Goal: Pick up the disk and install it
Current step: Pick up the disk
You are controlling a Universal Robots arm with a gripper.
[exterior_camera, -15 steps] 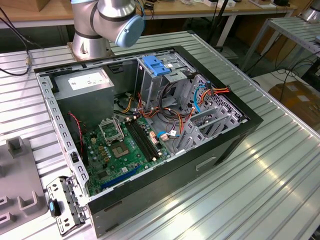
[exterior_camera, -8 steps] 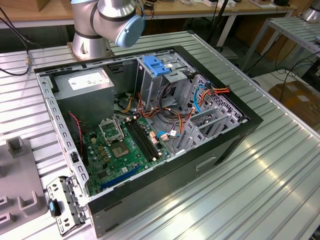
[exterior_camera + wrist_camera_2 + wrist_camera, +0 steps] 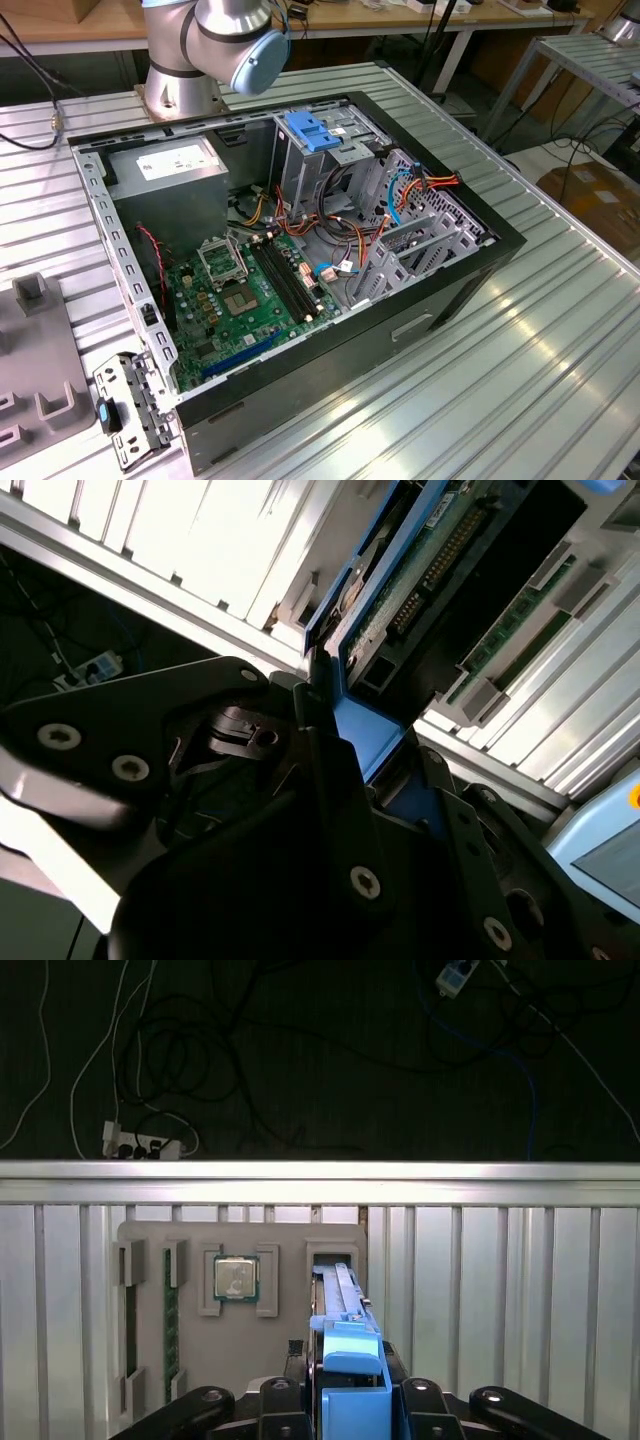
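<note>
Exterior view: elevated, oblique, overlooking open black metal computer case [image 3: 300, 400]. Both wrist views: close on shared blue-railed dark rectangular disk [image 3: 345, 1305] [image 3: 410, 575].

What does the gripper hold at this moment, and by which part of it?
The gripper appears to hold the disk by its blue plastic end, which sits between its jaws. The disk stands on edge at a slot of the grey tray.

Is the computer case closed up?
No, the computer case lies open, its green motherboard in plain sight.
</note>
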